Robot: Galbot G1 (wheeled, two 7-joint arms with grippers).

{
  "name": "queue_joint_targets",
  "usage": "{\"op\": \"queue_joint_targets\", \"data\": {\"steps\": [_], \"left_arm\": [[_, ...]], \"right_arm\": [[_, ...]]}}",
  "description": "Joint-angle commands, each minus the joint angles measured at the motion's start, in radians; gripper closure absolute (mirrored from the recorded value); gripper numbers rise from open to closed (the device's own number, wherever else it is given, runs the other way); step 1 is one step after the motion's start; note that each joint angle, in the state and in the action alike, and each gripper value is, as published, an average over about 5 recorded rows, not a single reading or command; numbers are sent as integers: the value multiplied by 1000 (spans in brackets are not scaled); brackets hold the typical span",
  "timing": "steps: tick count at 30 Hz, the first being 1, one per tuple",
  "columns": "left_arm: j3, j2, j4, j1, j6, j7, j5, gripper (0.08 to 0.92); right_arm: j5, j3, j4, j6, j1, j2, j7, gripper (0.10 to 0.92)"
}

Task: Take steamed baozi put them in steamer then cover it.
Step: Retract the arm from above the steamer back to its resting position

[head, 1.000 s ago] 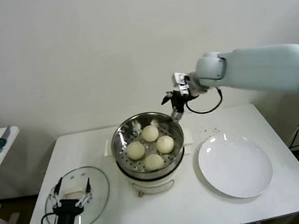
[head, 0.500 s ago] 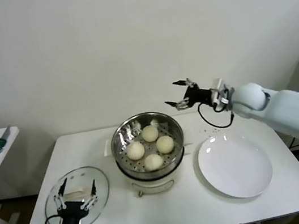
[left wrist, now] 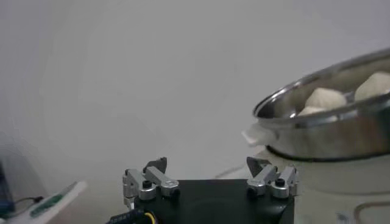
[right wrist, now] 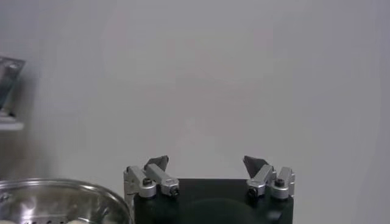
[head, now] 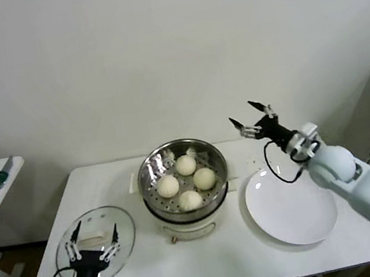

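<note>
A: Now, item one: four buns (head: 186,180), seated on the tray inside the steamer (head: 184,181) at table centre. Uncovered?

B: Uncovered. Item two: glass lid (head: 97,244), flat on the table, at about eight o'clock from the steamer. White handle (head: 96,236) on top, long axis running roughly nine-to-three.

A: Item three, left gripper (head: 92,243)?

B: Directly over the lid, jaws spread wide, holding nothing, one fingertip either side of the handle. It is well above the glass, not touching it.

A: Item four, right gripper (head: 253,117)?

B: Raised in the air at two o'clock from the steamer, above the far edge of the empty plate (head: 292,205); fully spread, empty.

A: So which arm is nearer the lid?

B: Left, by far. The steamer lies toward two o'clock from it, so the likely carry runs that way.
</note>
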Motion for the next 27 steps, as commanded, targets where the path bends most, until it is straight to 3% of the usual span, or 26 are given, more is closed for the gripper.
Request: {"op": "queue_joint_targets", "data": {"steps": [1, 10, 27], "left_arm": [[-57, 9, -28, -15, 115, 0, 456, 177], [-65, 77, -39, -8, 208, 167, 1083, 177], [40, 52, 323, -164, 171, 25, 1149, 177]], "right_arm": [[-132, 577, 159, -62, -595, 191, 35, 203], [-236, 702, 201, -119, -766, 312, -20, 203], [-291, 712, 166, -136, -769, 357, -57, 203]]}}
